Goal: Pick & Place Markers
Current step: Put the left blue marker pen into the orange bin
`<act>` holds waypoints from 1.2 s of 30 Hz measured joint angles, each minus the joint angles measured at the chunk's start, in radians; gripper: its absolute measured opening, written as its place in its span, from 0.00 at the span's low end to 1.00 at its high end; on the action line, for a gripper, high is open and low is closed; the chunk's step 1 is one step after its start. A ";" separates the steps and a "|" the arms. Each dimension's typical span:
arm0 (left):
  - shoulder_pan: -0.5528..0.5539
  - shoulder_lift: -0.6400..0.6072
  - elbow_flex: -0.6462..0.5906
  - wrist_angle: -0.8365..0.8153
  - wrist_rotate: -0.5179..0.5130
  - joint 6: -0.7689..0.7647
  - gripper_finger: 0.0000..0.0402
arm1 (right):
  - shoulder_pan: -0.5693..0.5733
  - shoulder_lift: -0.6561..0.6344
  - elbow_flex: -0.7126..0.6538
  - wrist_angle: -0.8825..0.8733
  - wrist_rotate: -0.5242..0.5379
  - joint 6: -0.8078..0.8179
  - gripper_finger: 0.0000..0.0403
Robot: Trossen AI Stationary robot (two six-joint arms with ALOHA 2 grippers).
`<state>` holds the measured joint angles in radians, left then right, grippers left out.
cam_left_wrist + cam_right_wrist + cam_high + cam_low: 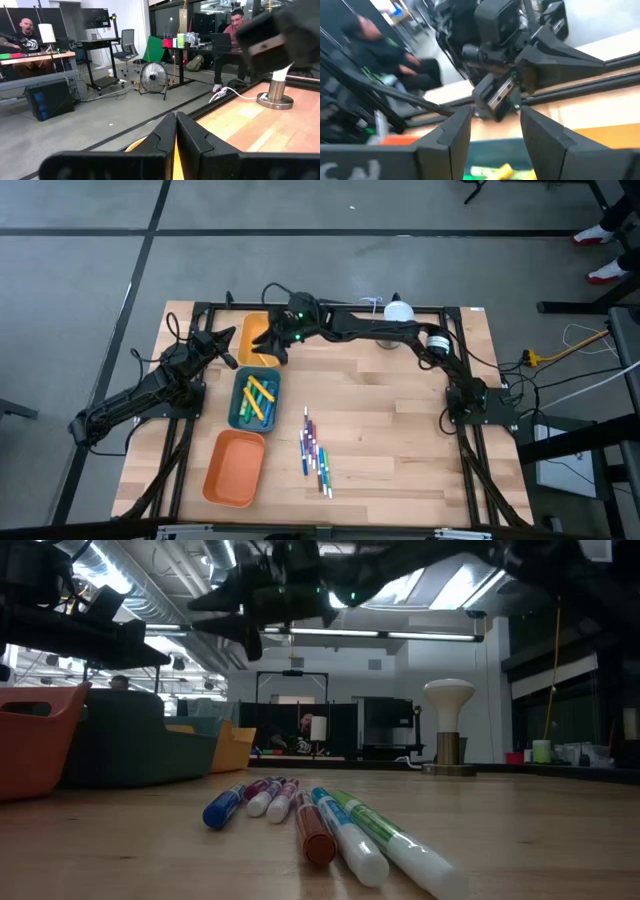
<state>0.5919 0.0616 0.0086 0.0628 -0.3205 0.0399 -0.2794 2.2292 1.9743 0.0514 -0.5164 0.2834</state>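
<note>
Several markers (315,450) lie loose on the wooden table, near the middle front; they also show close up in the low view (330,830). More markers (257,398), yellow and green, lie in a teal tray (240,412). My right gripper (281,352) reaches across the back of the table and hangs open and empty above the yellow tray (255,335); its spread fingers show in the right wrist view (495,130). My left gripper (228,340) is shut beside the yellow tray's left side; its fingers meet in the left wrist view (176,125).
An orange tray (235,468) stands at the front left. A white mushroom-shaped stand (398,310) is at the back edge. The two grippers are close together over the back left. Bare table lies to the right of the loose markers. People sit in the room beyond the table.
</note>
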 joint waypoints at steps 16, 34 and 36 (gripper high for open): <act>0.000 0.000 0.000 -0.005 0.000 0.000 0.03 | 0.200 -0.593 -0.836 0.298 0.099 -0.302 0.42; 0.000 0.000 0.001 -0.006 0.000 0.000 0.02 | 0.238 -1.535 -1.412 0.014 0.132 -0.236 0.42; 0.000 0.000 0.001 -0.006 0.001 0.000 0.02 | 0.238 -1.611 -1.476 0.062 0.132 -0.229 0.42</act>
<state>0.5915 0.0616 0.0093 0.0563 -0.3199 0.0402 -0.0417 0.6187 0.4979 0.1129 -0.3847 0.0543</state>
